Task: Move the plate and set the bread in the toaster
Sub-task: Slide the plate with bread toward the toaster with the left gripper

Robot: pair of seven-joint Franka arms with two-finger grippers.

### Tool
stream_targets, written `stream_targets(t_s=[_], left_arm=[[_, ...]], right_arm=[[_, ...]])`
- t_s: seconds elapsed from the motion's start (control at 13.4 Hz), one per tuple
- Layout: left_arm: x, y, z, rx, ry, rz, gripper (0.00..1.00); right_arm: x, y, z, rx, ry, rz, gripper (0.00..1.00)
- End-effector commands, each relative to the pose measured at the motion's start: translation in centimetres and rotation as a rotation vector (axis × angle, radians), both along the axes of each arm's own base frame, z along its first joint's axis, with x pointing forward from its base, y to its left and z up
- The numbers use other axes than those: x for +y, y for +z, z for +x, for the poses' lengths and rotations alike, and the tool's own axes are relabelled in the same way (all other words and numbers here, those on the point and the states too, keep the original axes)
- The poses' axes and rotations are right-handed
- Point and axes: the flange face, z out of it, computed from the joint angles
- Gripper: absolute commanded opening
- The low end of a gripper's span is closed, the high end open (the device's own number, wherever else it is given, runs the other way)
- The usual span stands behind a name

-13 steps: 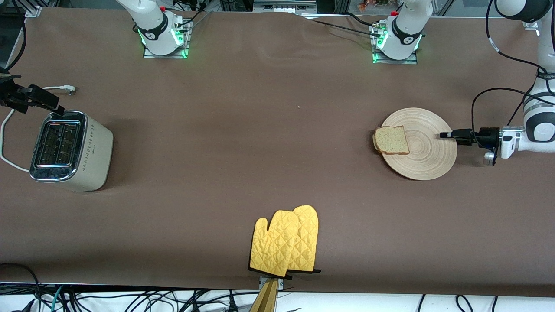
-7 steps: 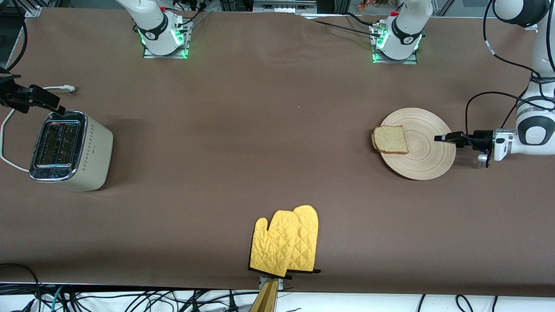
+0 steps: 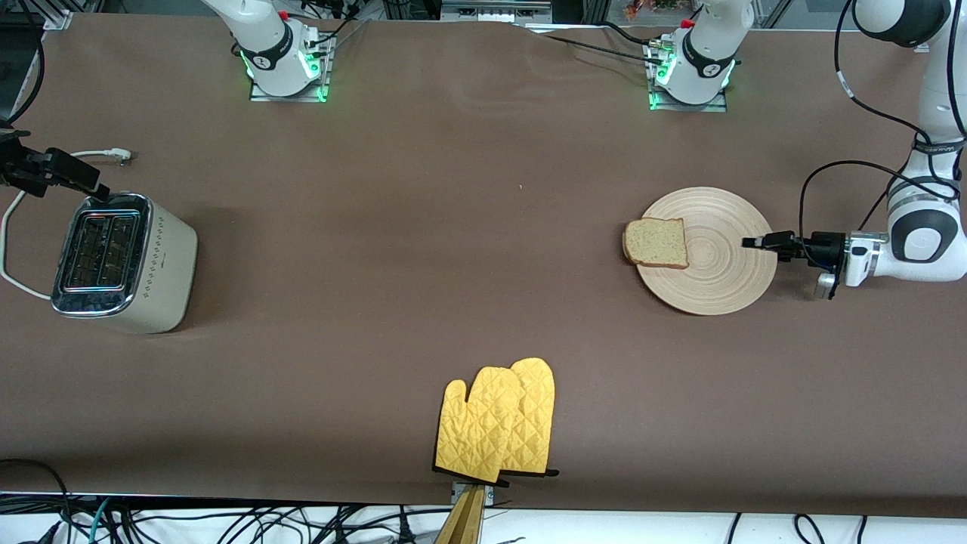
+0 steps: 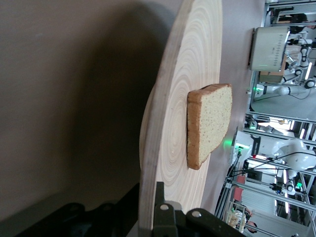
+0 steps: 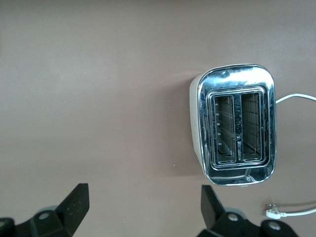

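Left gripper (image 3: 748, 242) is clamped on the rim of the plate (image 3: 718, 279), at the edge toward the left arm's end of the table; in the left wrist view its fingers (image 4: 165, 217) are cut off by the frame. One plate, with one bread (image 3: 656, 242) slice lying flat on it, overhanging the rim toward the toaster (image 3: 121, 261). One toaster sits well apart from the plate, at the right arm's end of the table, both slots empty, cord (image 3: 11, 227) partly out of frame. Right gripper (image 5: 143, 210) hangs above the table near the toaster, fingers wide apart, holding nothing, waiting. Two yellow oven mitts (image 3: 498, 423) overlap, nearer the front camera than the plate.
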Motion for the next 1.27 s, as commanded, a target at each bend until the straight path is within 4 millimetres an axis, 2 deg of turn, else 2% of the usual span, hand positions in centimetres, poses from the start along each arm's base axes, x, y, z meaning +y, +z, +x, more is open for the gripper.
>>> stream_targets(t_s=[0.0, 0.15, 0.22, 0.3, 0.45, 0.52, 0.67, 0.75, 0.9, 0.97, 1.05, 1.12, 1.2], left_arm=[[-4.9, 2.5, 2.4, -0.025, -0.031, -0.115, 0.00], [-9.4, 4.6, 4.1, 0.034, -0.032, -0.137, 0.00], [-12.6, 5.7, 5.0, 0.055, -0.048, -0.142, 0.00], [-17.6, 6.6, 5.8, 0.065, -0.093, -0.147, 0.00], [-25.6, 7.0, 6.6, 0.109, -0.110, -0.130, 0.00], [-29.3, 7.1, 6.8, 0.120, -0.090, -0.145, 0.00], [-37.0, 5.9, 6.5, 0.129, -0.065, -0.140, 0.00], [-41.5, 4.3, 5.8, 0.136, -0.032, -0.136, 0.00], [-48.3, 0.5, 4.1, 0.136, 0.043, -0.148, 0.00], [-50.7, -0.3, 3.6, 0.112, 0.058, -0.128, 0.00], [-52.6, -0.2, 3.6, 0.083, 0.057, -0.101, 0.00], [-53.7, -0.5, 3.2, 0.064, 0.062, -0.072, 0.00], [-54.0, -0.8, 3.2, 0.048, 0.069, -0.048, 0.00]], right_arm=[[-0.2, 0.2, -0.2, -0.005, 0.010, 0.018, 1.00], [-0.2, 0.2, -0.2, -0.007, 0.010, 0.018, 1.00], [-0.2, -0.1, 0.0, -0.004, 0.009, 0.018, 1.00], [-0.3, -0.2, 0.0, -0.004, 0.008, 0.017, 1.00], [-2.0, -0.7, 0.3, -0.004, -0.023, 0.015, 1.00], [-2.1, -0.8, 0.3, -0.005, -0.025, 0.013, 1.00], [-2.7, -1.3, 0.3, 0.016, -0.034, 0.003, 1.00], [-2.9, -1.4, 0.3, 0.019, -0.046, 0.001, 1.00], [-2.9, -2.2, 0.3, 0.049, -0.062, 0.001, 1.00], [-3.3, -3.3, 0.7, 0.074, -0.071, 0.001, 1.00], [-3.8, -3.8, 1.0, 0.072, -0.074, 0.002, 1.00], [-3.7, -4.3, 1.4, 0.075, -0.089, 0.018, 1.00], [-3.4, -5.8, 1.9, 0.102, -0.049, 0.026, 1.00]])
